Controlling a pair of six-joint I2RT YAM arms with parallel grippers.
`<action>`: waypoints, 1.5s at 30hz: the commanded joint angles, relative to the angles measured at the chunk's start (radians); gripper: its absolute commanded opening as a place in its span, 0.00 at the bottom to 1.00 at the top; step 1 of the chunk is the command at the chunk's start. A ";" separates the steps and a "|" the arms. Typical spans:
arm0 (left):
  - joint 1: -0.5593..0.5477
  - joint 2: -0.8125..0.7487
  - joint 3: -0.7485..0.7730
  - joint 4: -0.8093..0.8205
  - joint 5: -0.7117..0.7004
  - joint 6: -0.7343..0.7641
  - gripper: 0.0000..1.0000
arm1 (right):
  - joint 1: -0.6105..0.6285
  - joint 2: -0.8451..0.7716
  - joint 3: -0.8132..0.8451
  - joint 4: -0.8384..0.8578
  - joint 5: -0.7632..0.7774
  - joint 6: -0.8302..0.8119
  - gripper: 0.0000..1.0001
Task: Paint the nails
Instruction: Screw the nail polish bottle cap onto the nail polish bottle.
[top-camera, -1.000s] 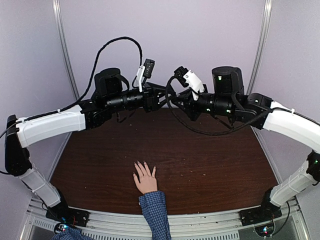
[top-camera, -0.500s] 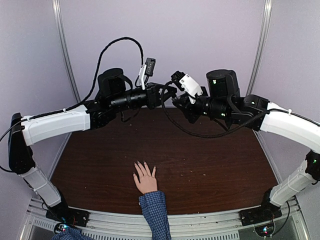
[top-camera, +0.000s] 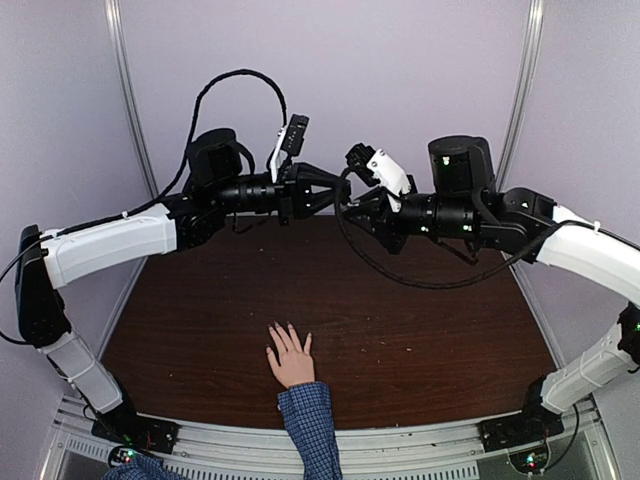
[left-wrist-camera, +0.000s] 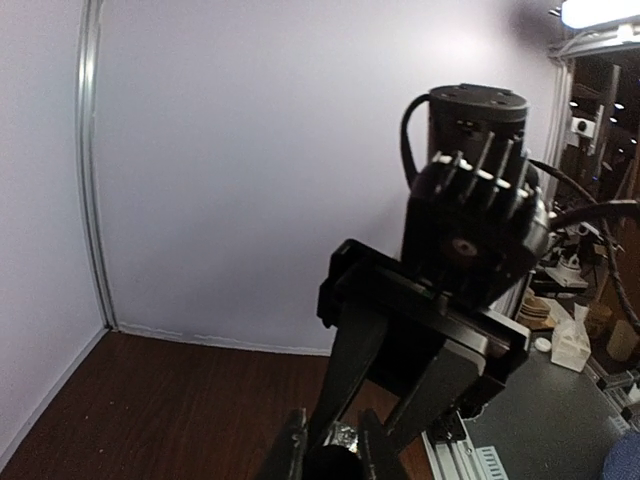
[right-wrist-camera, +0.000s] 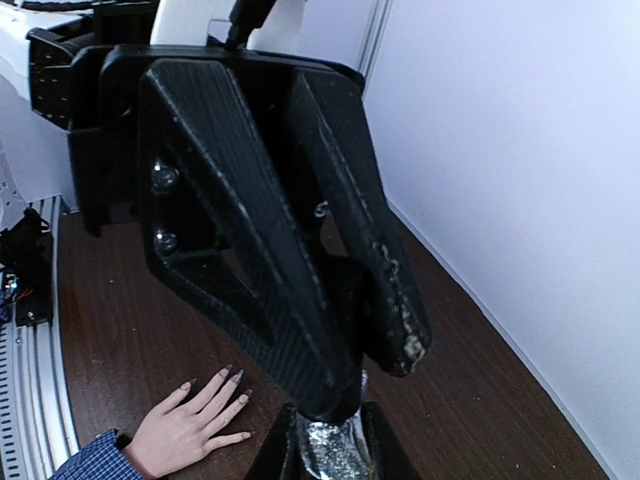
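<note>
The nails lay on a hand flat near the table's front edge in the top view. From the left wrist, the left gripper pinched a dark cap. From the right wrist, the right gripper clamped the glittery bottle, which was probably best held upright and steady while unscrewing.

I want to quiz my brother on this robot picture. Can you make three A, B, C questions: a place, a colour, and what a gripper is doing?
1. Where is the hand? A) on the table, near side B) by the far wall C) on an arm
2. What colour is the shirt cuff? A) red B) yellow C) blue checked
3. The right gripper is: A) wide open B) shut on a small glittery bottle C) touching the hand
Answers: A, it lies flat at the near edge; C, checks show; B, the wrist view shows the pinch.
</note>
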 joint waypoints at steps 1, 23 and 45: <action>-0.038 0.006 0.060 -0.114 0.320 0.168 0.00 | 0.004 -0.034 -0.005 0.089 -0.153 -0.003 0.00; -0.010 -0.011 0.113 -0.199 0.444 0.217 0.20 | 0.001 -0.089 -0.041 0.128 -0.493 -0.023 0.00; -0.056 -0.055 -0.034 0.054 -0.373 -0.101 0.39 | 0.001 -0.054 -0.109 0.243 0.233 0.074 0.00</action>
